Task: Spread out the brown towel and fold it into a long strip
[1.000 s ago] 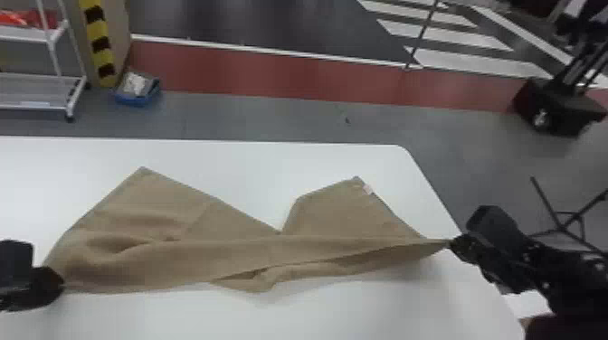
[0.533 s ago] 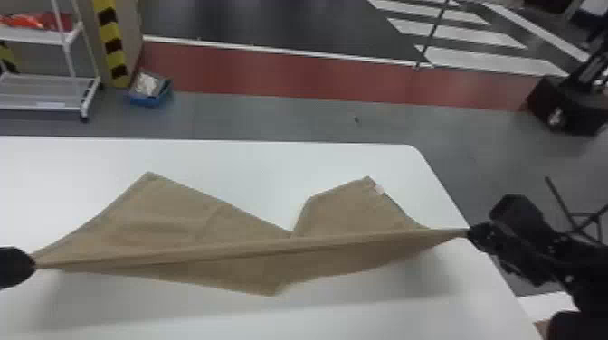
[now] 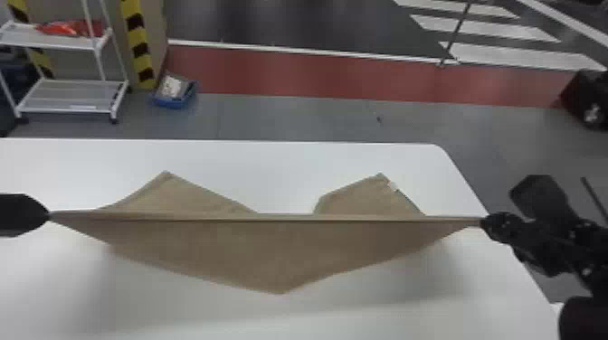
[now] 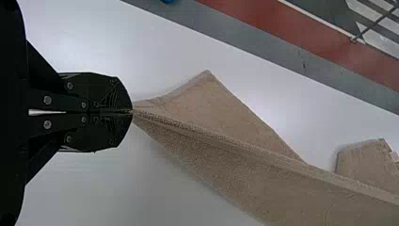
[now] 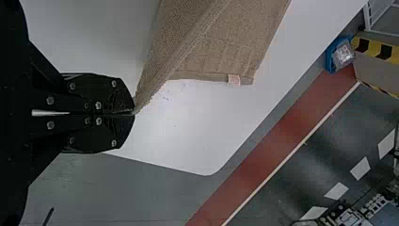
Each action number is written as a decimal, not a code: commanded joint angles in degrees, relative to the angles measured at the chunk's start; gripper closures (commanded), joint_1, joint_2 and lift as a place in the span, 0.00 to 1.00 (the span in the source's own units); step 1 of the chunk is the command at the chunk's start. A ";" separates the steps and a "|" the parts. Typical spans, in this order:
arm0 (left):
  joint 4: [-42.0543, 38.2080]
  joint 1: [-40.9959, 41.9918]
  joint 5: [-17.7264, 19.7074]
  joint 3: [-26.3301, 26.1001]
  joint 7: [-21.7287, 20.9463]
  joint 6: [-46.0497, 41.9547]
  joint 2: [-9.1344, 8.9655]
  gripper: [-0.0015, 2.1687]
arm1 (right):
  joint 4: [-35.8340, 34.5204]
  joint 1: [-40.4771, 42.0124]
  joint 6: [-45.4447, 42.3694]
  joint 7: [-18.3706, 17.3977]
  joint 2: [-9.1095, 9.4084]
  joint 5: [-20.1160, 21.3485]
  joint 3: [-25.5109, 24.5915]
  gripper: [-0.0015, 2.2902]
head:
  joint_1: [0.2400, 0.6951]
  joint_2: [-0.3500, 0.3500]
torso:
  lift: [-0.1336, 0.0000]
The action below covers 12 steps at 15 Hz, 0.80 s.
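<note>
The brown towel [image 3: 271, 244] is pulled taut between both grippers, its straight upper edge raised off the table. Two corners lie behind that edge, and a wide point hangs toward the near side. My left gripper [image 3: 49, 215], at the left of the head view, is shut on one end of the edge. At the right, my right gripper [image 3: 483, 221] is shut on the other end. In the left wrist view the left gripper [image 4: 132, 112] pinches the towel [image 4: 235, 155]. The right wrist view has the right gripper [image 5: 133, 113] pinching the towel [image 5: 221, 47], a small label near one corner.
The white table [image 3: 289, 176] lies under the towel, its right edge passing beneath the right gripper. Beyond it on the floor are a white shelf cart [image 3: 74, 97], a blue bin [image 3: 174, 92] and a black object [image 3: 588, 99] at the right.
Both grippers have lifted the towel's edge and stretched it straight, still holding its ends. The wrinkles at the left have gone, and more of the towel hangs on the near side.
</note>
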 commanded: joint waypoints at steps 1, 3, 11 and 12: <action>-2.99 0.85 0.62 2.78 -0.12 0.65 -0.05 0.83 | -2.28 0.56 0.52 0.42 0.02 -2.46 -0.94 0.66 | 1.00 0.28 | 0.08; -3.78 1.03 2.20 2.61 1.90 1.01 -0.76 0.83 | -2.98 0.12 2.27 0.51 0.11 -4.05 0.65 0.66 | 1.00 0.30 | 0.08; 28.03 -29.73 -2.28 -15.59 18.07 1.71 -10.25 0.83 | 11.35 -25.37 21.08 -6.96 1.52 -3.96 18.22 0.66 | 0.94 0.32 | 0.08; 36.56 -36.50 -2.98 -15.59 22.55 1.53 -11.48 0.87 | 15.83 -30.64 22.31 -9.07 1.87 -3.61 19.37 0.66 | 0.86 0.32 | 0.08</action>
